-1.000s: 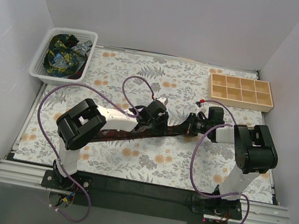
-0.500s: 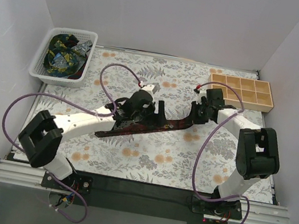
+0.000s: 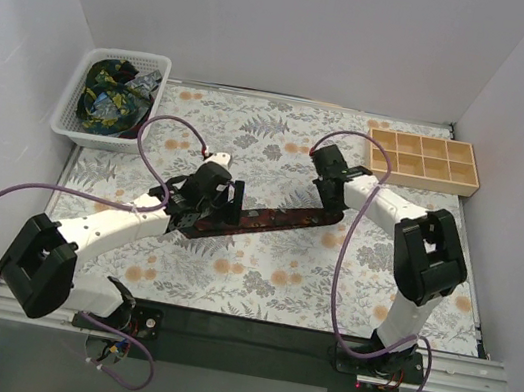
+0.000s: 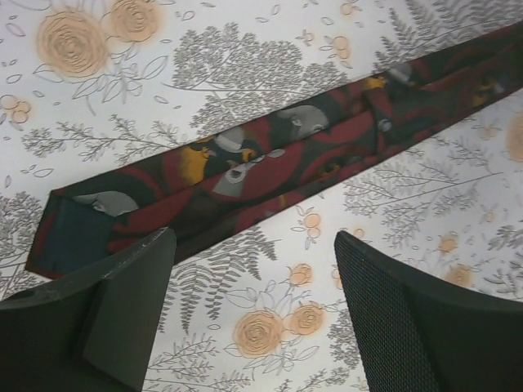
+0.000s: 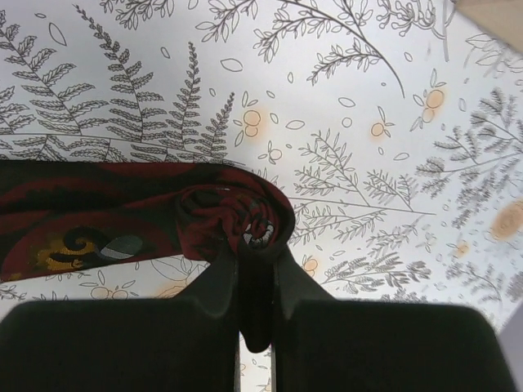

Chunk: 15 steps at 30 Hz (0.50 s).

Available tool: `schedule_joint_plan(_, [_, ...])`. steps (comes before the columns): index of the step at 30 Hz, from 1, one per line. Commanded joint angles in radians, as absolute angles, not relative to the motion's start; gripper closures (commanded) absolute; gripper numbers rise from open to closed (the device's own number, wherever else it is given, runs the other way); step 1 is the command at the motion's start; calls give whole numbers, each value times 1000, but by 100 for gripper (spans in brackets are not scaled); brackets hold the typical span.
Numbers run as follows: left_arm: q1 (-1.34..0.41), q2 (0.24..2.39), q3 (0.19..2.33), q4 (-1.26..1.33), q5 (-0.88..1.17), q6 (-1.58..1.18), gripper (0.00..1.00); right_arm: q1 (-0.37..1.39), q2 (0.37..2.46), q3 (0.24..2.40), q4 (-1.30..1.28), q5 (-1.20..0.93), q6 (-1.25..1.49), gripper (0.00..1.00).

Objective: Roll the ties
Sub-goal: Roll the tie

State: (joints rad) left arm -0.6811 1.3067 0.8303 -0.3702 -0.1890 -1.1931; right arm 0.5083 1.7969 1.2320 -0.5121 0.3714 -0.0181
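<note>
At the far left corner of the surface [image 3: 267,283] sits the basket [image 3: 99,140], with bundled ties [image 3: 107,96] heaped in it. Right of it, the left claw [image 3: 214,210] hangs released, jaws wide, over the broad end of the tie [image 3: 268,219]. The tie lies flat on a slant across the middle of the surface. In the left wrist view its pointed tip sits by the left finger; whether the two touch I cannot tell. At the tie's narrow end, the right claw [image 3: 330,210] is clenched on a small roll [image 5: 237,208] of a few turns.

The step looks like winding that roll from the narrow end toward the broad one. To do it well, the left claw would best pin the broad end so the strip keeps straight and lightly taut. The right claw should hold the core firmly and turn toward the left. Each new turn needs its edges square on the last, or the roll will cone. Pulling too hard would drag the whole tie instead of winding it.

Counted from the left:
- one basket, holding a heap of ties too tangled to number
- one tie laid out, bearing one roll
- two claws
- one tray [image 3: 422,182] of eight compartments at the far right corner
</note>
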Motion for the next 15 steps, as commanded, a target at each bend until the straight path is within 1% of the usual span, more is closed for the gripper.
schedule_joint_plan(1, [-664, 1262, 812, -382, -262, -1167, 27, 584, 1845, 1281, -604, 624, 34, 99])
schedule_joint_plan(2, [-663, 1264, 813, -382, -259, -1167, 27, 601, 1854, 1285, -609, 679, 44, 99])
schedule_joint_plan(8, [-660, 1238, 807, -400, -330, -1155, 27, 735, 1937, 1324, -647, 801, 118, 99])
schedule_joint_plan(15, [-646, 1221, 804, -400, -334, -1150, 27, 814, 2037, 1396, -733, 824, 187, 99])
